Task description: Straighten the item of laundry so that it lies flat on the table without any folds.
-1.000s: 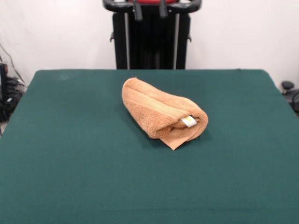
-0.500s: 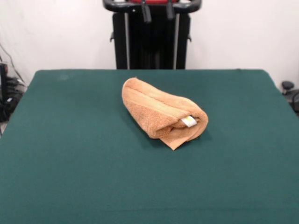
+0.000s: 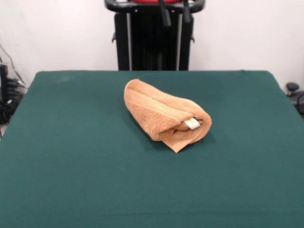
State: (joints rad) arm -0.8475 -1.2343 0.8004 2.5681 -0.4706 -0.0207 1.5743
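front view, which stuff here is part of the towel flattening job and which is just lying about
Part of the job:
- towel, rolled up, with its white tag showing
- green table
- gripper, fingers apart, high above the table's far edge

Just lying about:
- cables and dark gear beside the table
- dark object past the other side

The towel (image 3: 164, 115) lies rolled up on the desk (image 3: 71, 166), about midway across and a little toward the far side. Its tag (image 3: 192, 123) sits at the roll's right end. The tool (image 3: 175, 16) hangs above the desk's far edge, behind the towel and well apart from it.
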